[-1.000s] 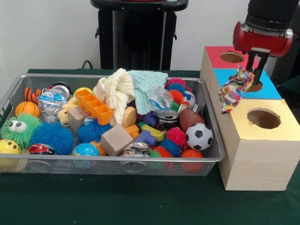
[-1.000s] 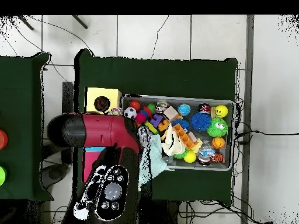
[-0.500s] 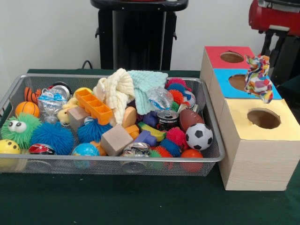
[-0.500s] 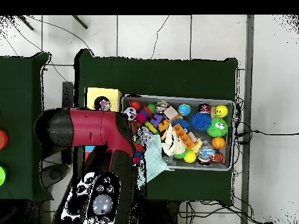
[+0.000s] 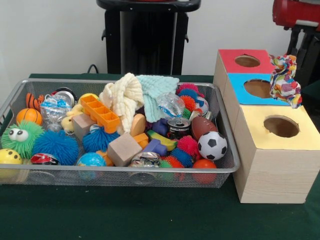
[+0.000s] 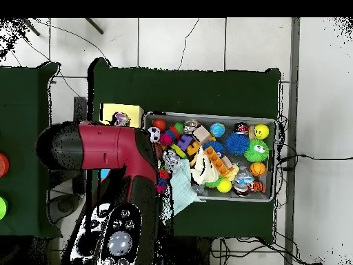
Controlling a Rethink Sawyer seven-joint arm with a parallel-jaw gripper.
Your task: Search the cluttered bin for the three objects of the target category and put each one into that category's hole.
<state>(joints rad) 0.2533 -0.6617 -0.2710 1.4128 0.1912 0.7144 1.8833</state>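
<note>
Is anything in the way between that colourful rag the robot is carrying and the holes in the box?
Nothing visible. The multicoloured knotted cloth hangs in open air beside the blue-topped hole; all three holes look uncovered.

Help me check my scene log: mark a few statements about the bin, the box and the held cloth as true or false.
1. A multicoloured rag hangs from the gripper beside the blue-topped hole. True.
2. The rag lies inside the yellow-topped hole. False: it hangs above the box.
3. A black-and-white soccer ball sits in the wire mesh bin. True.
4. The bin holds only balls. False: it also holds a wooden cube and a knitted cream cloth.
</note>
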